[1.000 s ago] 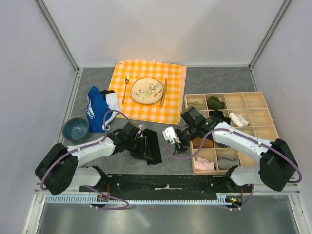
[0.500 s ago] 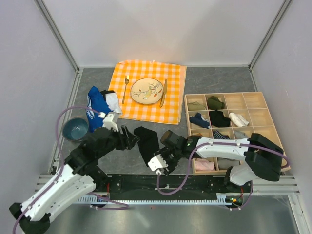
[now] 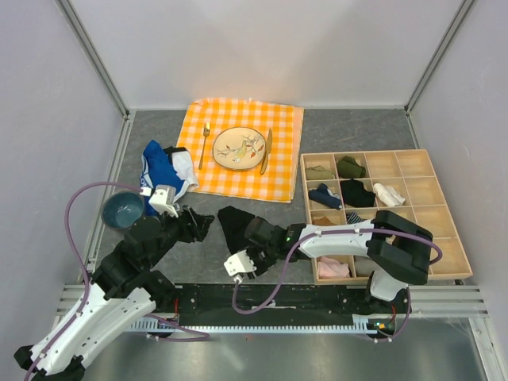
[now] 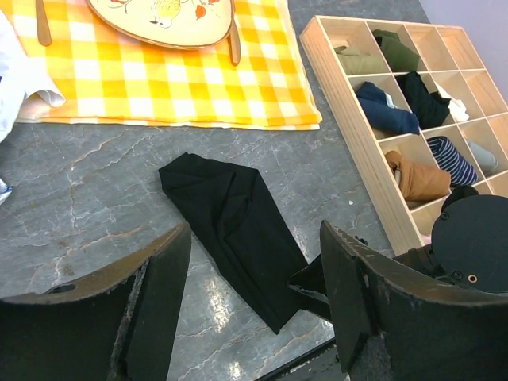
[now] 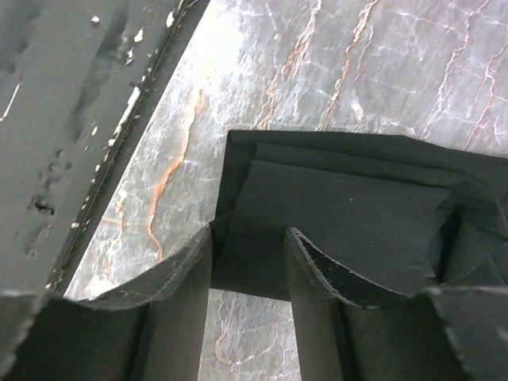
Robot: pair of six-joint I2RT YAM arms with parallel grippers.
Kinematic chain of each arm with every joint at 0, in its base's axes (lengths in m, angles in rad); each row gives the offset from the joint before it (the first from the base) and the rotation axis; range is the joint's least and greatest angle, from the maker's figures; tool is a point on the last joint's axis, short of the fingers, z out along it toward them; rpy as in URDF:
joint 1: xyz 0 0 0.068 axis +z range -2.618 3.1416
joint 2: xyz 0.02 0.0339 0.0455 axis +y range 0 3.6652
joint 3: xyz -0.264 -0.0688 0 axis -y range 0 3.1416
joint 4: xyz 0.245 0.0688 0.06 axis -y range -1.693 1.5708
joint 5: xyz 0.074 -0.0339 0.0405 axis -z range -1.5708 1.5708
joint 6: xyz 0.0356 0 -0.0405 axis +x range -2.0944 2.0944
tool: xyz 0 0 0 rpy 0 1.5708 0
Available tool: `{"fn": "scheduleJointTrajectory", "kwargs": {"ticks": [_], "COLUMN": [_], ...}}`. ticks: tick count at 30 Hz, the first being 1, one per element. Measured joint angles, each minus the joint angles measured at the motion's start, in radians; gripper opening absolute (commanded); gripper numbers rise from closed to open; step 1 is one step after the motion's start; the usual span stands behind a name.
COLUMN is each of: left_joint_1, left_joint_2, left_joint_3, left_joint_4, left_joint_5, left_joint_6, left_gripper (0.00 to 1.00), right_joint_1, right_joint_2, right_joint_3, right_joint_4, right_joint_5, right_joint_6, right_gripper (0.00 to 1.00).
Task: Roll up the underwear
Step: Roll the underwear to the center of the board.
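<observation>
Closest to the rail and left of the tray (image 3: pixel 365 152), the right gripper (image 5: pixel 248 238) sits low over the grey table (image 3: pixel 349 131). Its two fingers are parted, and the near end of the underwear (image 3: pixel 234 222) lies flat in the gap between them, not pinched.

The underwear is black and folded into a long strip (its layers show as stepped edges at this end). It lies on the table just left of the tray and runs slantwise away from the rail.

Farther left of the tray, on the other side of the strip, the left gripper (image 3: pixel 200 225) hangs above the table. Its fingers are spread wide with nothing between them, and it is clear of the fabric.

A blue bowl (image 3: pixel 123 210) and a crumpled blue garment (image 3: pixel 159 175) lie still farther left of the tray.

Beyond the tray's far left corner is an orange checked cloth (image 3: pixel 278 175), and on it stands a plate (image 3: pixel 219 143).
</observation>
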Motion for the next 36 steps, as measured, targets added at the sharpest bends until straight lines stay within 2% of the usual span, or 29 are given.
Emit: {"fn": "scheduleJointTrajectory", "kwargs": {"ticks": [3,5,8,15,19,23,27,29,33,36], "left_joint_1": [0.000,0.000,0.000,0.000,0.000,0.000,-0.001,-0.001,-0.015,-0.082], "left_joint_2": [-0.014,-0.034,-0.067,-0.080,-0.103,-0.123,-0.123,-0.085,0.092,0.186], "left_joint_3": [0.000,-0.001,-0.006,-0.019,-0.054,-0.077,-0.108,-0.125,-0.125,-0.124], "left_joint_4": [-0.001,0.001,0.003,0.008,0.043,0.085,0.187,0.239,0.320,0.348], "left_joint_5": [-0.003,-0.003,-0.003,0.006,0.062,0.156,0.325,0.425,0.599,0.659], "left_joint_6": [0.008,0.011,0.015,0.030,0.047,0.075,0.100,0.113,0.131,0.144], "left_gripper": [0.73,0.73,0.73,0.73,0.73,0.72,0.64,0.62,0.63,0.66], "right_joint_1": [0.000,0.000,-0.006,-0.101,-0.207,-0.291,-0.322,-0.333,-0.360,-0.394], "right_joint_2": [0.012,0.018,0.030,0.098,0.185,0.298,0.362,0.388,0.433,0.471], "right_joint_3": [0.002,0.002,0.007,0.111,0.232,0.335,0.386,0.412,0.454,0.485], "right_joint_4": [0.024,0.031,0.032,-0.102,-0.323,-0.533,-0.650,-0.687,-0.755,-0.809], "right_joint_5": [0.022,0.030,0.025,-0.142,-0.344,-0.510,-0.573,-0.588,-0.604,-0.611], "right_joint_6": [0.016,0.021,0.027,0.025,-0.018,-0.050,-0.027,-0.019,-0.001,0.035], "right_gripper": [0.33,0.20,0.11,0.08,0.08,0.08,0.08,0.08,0.08,0.08]}}
